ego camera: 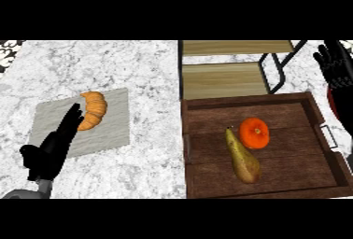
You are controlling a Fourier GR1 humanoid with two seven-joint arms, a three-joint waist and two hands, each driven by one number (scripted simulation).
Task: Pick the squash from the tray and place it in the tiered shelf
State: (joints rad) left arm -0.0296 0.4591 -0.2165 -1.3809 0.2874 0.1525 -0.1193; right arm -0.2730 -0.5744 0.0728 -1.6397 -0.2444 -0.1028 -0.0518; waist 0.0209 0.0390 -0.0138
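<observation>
— Where is the squash (243,158)?
— In the wooden tray (207,182), touching the pear.
— Which hand is nearer?
— My right hand (335,61), fingers straight, holding nothing, beyond the tray's far right corner. My left hand (56,142), flat and open, is near the croissant (93,108).

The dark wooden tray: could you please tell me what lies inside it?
Inside the dark wooden tray lie an elongated olive-brown pear and a round orange squash, touching. Nothing covers them; the tray's near edge is out of view.

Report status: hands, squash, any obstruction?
Left robot hand open by croissant; right robot hand open beside shelf. Squash in tray, touching pear.
</observation>
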